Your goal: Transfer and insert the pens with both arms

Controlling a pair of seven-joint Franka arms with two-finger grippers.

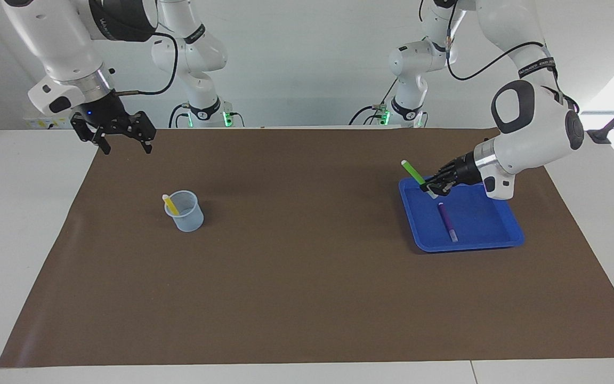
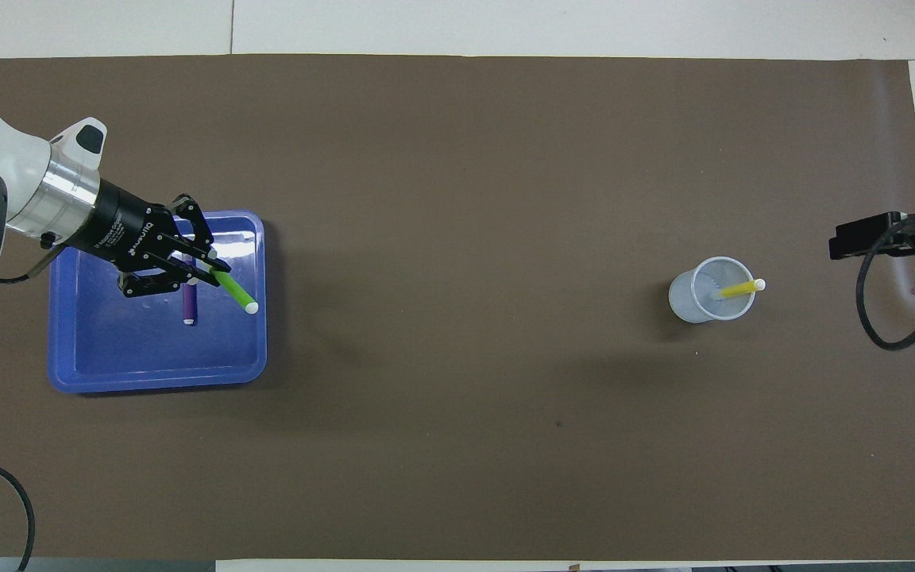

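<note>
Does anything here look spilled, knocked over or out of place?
Nothing stands out. The cup stands upright with the yellow pen leaning in it. The purple pen lies in the blue tray. The left gripper holds the green pen tilted over the tray; the right gripper hangs open.

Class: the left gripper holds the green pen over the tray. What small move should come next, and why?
Probably carry the green pen toward mid-table for handover: the left gripper is shut on it above the tray, while the cup stands by the open, waiting right gripper.
</note>
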